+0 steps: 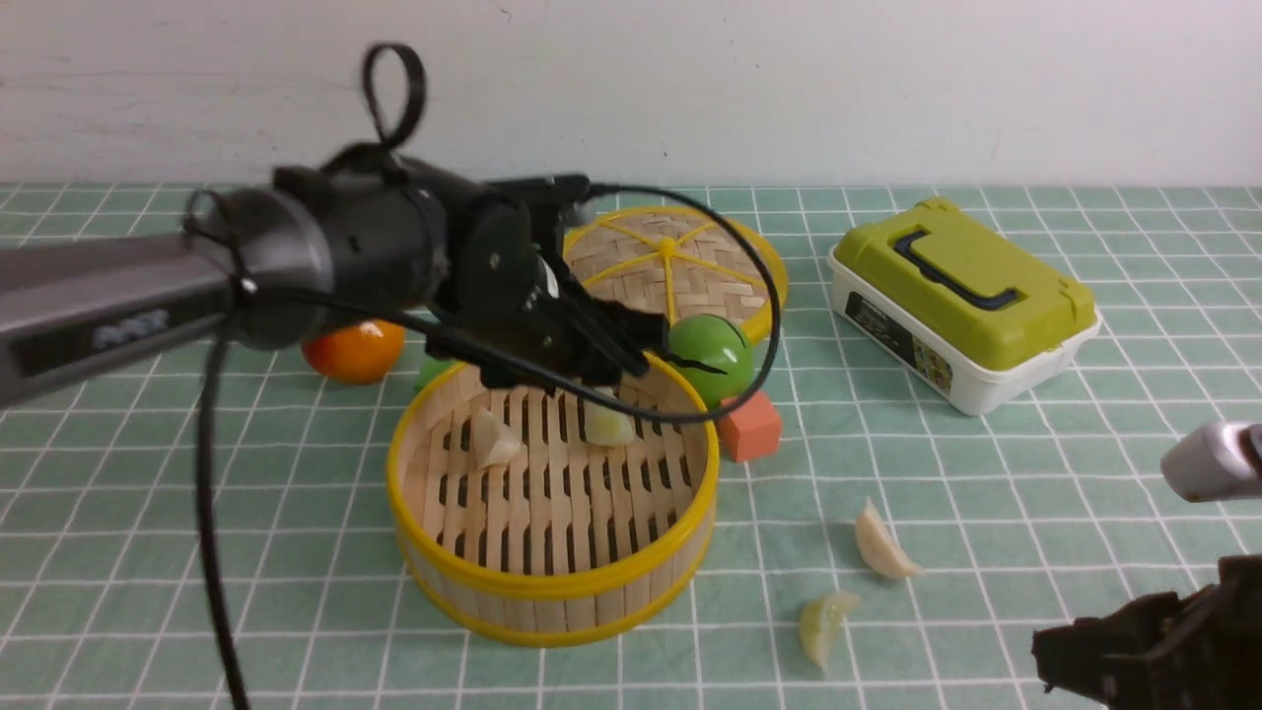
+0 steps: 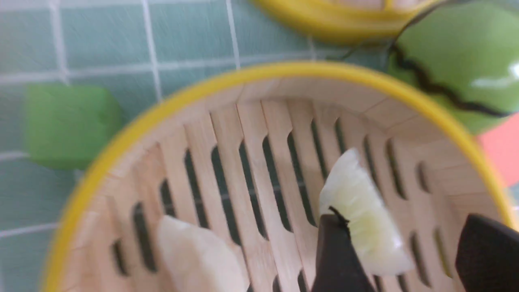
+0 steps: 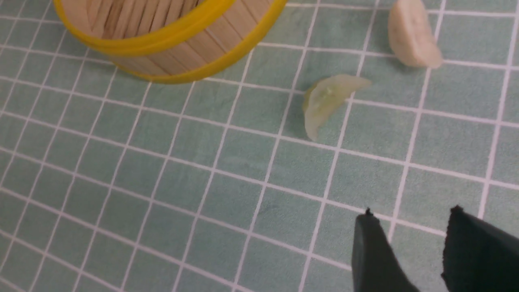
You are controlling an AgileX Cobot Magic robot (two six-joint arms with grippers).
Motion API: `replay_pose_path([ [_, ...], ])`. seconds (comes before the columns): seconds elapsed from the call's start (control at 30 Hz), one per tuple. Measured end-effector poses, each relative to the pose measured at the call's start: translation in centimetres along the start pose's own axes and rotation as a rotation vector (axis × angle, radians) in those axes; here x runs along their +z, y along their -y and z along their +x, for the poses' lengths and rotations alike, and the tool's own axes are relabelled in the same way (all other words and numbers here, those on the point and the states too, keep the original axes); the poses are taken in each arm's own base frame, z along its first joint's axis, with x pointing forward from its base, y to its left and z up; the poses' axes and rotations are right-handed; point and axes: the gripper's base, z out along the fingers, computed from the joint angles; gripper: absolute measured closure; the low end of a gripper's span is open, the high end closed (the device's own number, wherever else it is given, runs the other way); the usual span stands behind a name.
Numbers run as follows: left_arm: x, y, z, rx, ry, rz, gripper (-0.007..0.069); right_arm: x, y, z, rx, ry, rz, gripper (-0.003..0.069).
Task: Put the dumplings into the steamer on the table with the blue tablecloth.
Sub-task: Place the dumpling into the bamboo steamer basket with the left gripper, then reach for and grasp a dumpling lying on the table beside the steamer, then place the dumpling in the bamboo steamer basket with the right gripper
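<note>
From the front camera I see my left gripper [image 1: 606, 373] reaching over the far rim of the steamer [image 1: 552, 592], which stands on the blue tablecloth [image 1: 296, 552]. Two dumplings lie on its slatted floor: a yellowish dumpling [image 1: 608, 426] right under the fingertips and a cream dumpling [image 1: 493, 439] to its left. Two more lie on the cloth to the steamer's right: a loose cream dumpling [image 1: 882, 542] and, nearer me, a loose greenish dumpling [image 1: 823, 623]. A green ball [image 1: 710, 355] and an orange cube [image 1: 751, 426] sit at the basket's far right side. My right gripper [image 1: 1070, 659] hangs low at the near right corner. On the left wrist camera the jaws stand apart: one finger [image 2: 336, 251] is above the yellowish dumpling and the other is clear of it, so nothing is clamped. On the right wrist camera the fingers [image 3: 373, 255] are parted with only cloth between them, empty, near the loose greenish dumpling but not touching it.
</note>
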Motion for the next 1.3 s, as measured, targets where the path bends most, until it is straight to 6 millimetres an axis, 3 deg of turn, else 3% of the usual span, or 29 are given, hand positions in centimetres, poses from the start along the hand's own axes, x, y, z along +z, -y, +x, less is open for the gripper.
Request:
replay_pose_path([
  [0.07, -4.9, 0.0, -1.2, 0.038, 0.057, -0.009, 0.0263, 0.8, -0.9, -1.0, -0.026, -0.065, -0.045, 0.0349],
  [0.1, -5.4, 0.0, -1.4, 0.038, 0.068, -0.005, 0.0267, 0.9, -1.1, -1.0, -0.034, -0.074, -0.054, 0.0347],
  [0.13, -8.9, -0.2, -1.8, 0.055, 0.102, -0.018, 0.0305, 1.8, -1.9, -1.5, -0.055, -0.116, -0.082, 0.0340],
  [0.17, -10.0, -0.3, -1.9, 0.058, 0.113, -0.021, 0.0318, 2.2, -2.1, -1.6, -0.057, -0.132, -0.086, 0.0340],
  [0.23, -16.0, -0.9, -1.9, 0.063, 0.183, -0.026, 0.0407, 4.4, -3.3, -2.1, -0.075, -0.169, -0.087, 0.0335],
  [0.27, -18.8, -1.3, -1.5, 0.062, 0.221, -0.021, 0.0440, 5.5, -3.8, -2.1, -0.083, -0.176, -0.073, 0.0330],
  [0.37, -24.0, -2.6, 1.0, 0.058, 0.300, -0.002, 0.0525, 8.8, -4.3, -2.3, -0.065, -0.205, -0.014, 0.0297],
  [0.5, -28.2, -5.2, 6.3, 0.063, 0.368, 0.003, 0.0589, 12.5, -3.9, -2.7, -0.022, -0.243, 0.073, 0.0216],
  [0.67, -29.7, -8.9, 14.0, 0.098, 0.415, -0.051, 0.0617, 16.0, -3.0, -3.5, 0.022, -0.234, 0.148, 0.0159],
  [0.83, -29.4, -11.5, 19.2, 0.084, 0.406, -0.105, 0.0633, 18.4, -2.2, -3.5, 0.013, -0.237, 0.185, 0.0199],
  [0.97, -28.7, -12.6, 21.7, 0.069, 0.416, -0.110, 0.0638, 18.8, -2.3, -3.9, 0.022, -0.251, 0.190, 0.0344],
  [1.03, -28.3, -13.0, 22.6, 0.073, 0.420, -0.117, 0.0638, 18.7, -2.5, -4.0, 0.022, -0.283, 0.191, 0.0459],
  [1.17, -27.5, -13.3, 23.4, 0.077, 0.403, -0.125, 0.0638, 17.8, -3.1, -4.4, -0.008, -0.327, 0.180, 0.0456],
  [1.3, -25.8, -13.4, 24.1, 0.095, 0.377, -0.128, 0.0637, 15.0, -5.4, -7.7, -0.059, -0.263, 0.123, 0.0456],
])
